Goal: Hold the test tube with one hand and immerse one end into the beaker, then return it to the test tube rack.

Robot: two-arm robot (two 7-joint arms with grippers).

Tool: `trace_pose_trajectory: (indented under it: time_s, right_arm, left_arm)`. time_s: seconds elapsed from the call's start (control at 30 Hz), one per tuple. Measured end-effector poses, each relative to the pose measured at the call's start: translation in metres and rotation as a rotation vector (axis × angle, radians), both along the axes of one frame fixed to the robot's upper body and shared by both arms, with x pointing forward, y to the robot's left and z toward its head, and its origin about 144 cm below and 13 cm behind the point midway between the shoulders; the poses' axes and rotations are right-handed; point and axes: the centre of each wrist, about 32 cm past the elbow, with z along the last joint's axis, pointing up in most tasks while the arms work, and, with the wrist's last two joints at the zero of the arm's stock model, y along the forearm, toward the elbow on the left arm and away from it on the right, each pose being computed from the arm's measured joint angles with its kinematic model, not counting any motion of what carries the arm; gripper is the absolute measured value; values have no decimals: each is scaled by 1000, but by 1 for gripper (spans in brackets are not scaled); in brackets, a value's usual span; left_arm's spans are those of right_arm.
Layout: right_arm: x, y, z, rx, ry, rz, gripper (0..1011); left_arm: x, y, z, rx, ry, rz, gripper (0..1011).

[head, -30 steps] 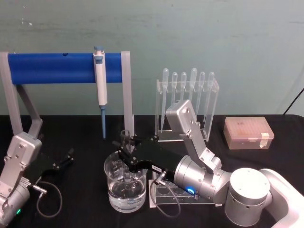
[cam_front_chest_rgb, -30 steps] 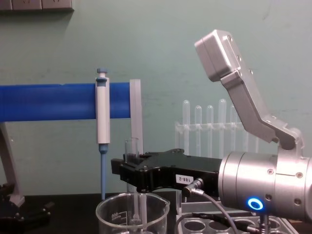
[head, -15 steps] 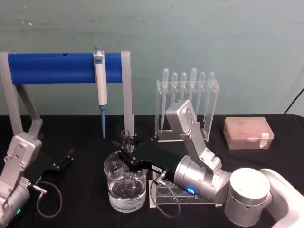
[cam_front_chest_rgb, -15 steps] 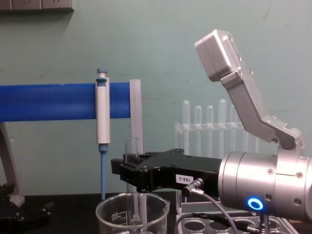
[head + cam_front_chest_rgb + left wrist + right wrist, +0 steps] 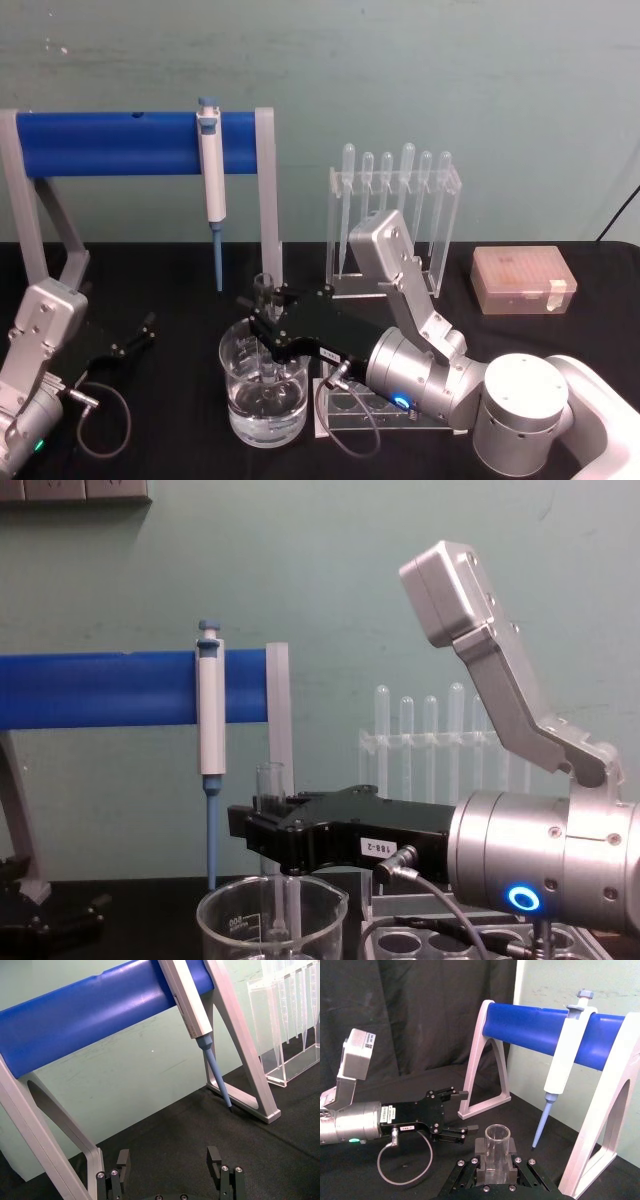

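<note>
Head view: we are holding the test tube (image 5: 264, 288) upright in the right tool (image 5: 265, 322), which is closed narrow around it, with the lower end inside the beaker (image 5: 262, 395). Nothing is moving since a second ago, so the immersion is dwelling. The left tool (image 5: 135, 340) is idling wide.

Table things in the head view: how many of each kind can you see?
Test tube: 1
Beaker: 1
Thin pipettes: 6
Pipettor: 1
Test tube rack: 1
Pipette rack: 1
Blue stand: 1
Orange box: 1
Total: 13

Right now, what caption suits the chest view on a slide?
Right arm's black fingers grip a clear glass test tube, its lower end down inside a wide clear glass beaker.
</note>
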Motion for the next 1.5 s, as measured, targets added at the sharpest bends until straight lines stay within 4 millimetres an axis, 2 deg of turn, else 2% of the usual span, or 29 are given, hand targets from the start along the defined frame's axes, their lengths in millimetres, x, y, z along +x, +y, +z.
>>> trace_pose_trajectory:
  time_s: [1.5]
  right_arm:
    - [0,0,0,0,0,0,226]
  left_arm:
    - [0,0,0,0,0,0,1000]
